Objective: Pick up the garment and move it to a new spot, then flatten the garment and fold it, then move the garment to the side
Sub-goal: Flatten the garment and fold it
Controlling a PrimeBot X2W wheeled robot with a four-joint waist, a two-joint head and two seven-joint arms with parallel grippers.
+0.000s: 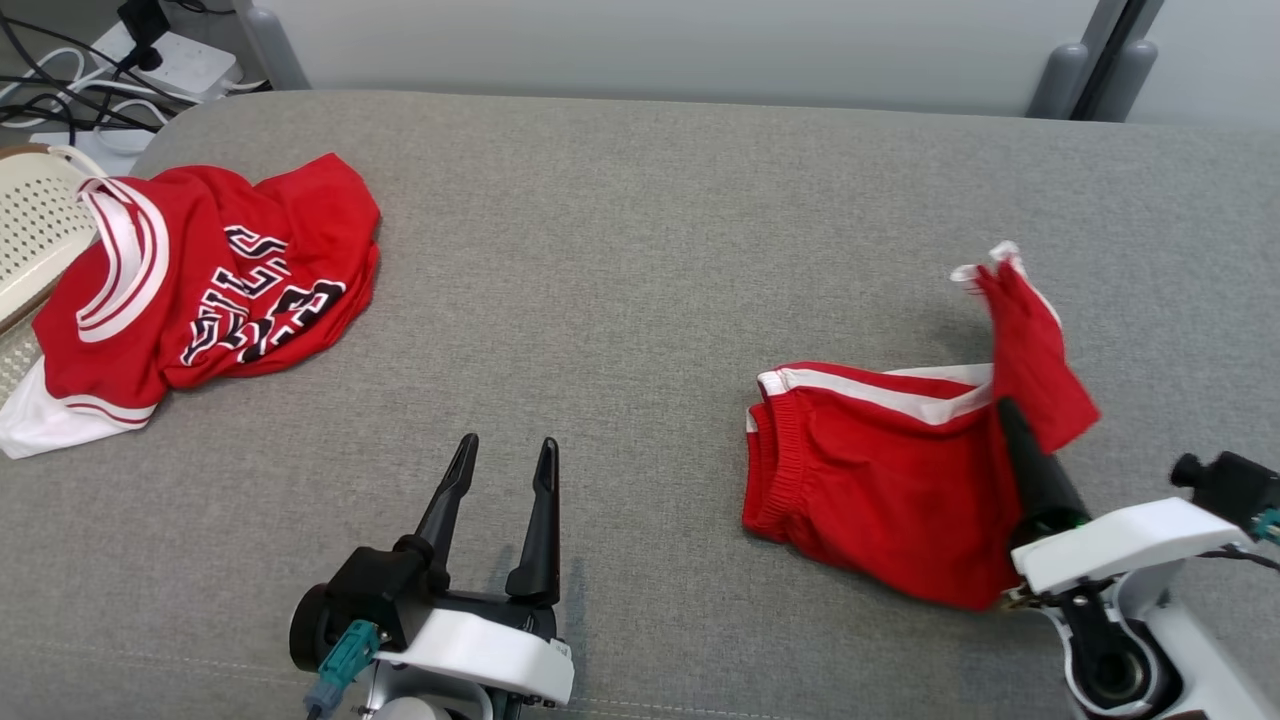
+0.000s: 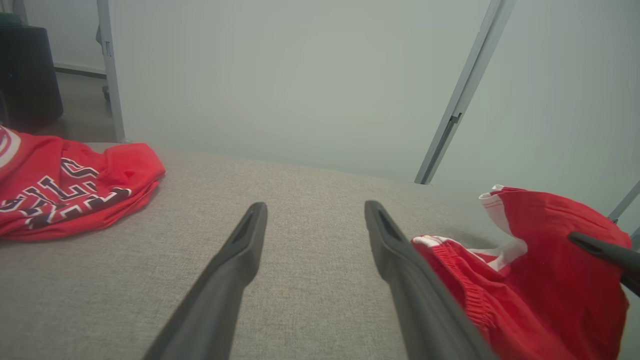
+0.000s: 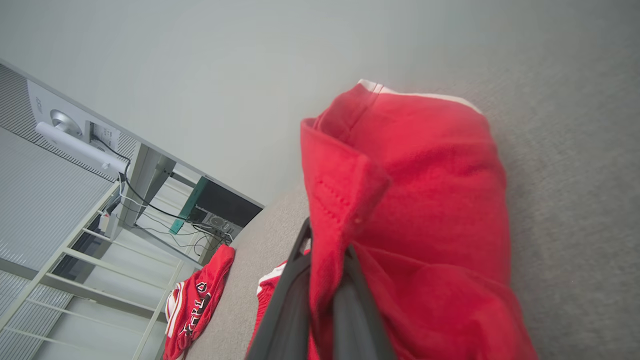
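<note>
Folding step. Right gripper (image 1: 1008,412) clenched on a raised fold of the red, white-striped fabric shorts (image 1: 870,480), right of centre on the grey cloth table (image 1: 640,250); left gripper (image 1: 508,445) released, empty. Next move, by judgement: lay it over and let go.

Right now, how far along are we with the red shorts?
The shorts look flattened and partly folded. In hand: the right gripper is shut on one leg of the red shorts, with that part lifted while the waistband end lies folded on the grey table. The left gripper is open and holds nothing. Left: finish the fold, move aside.
</note>
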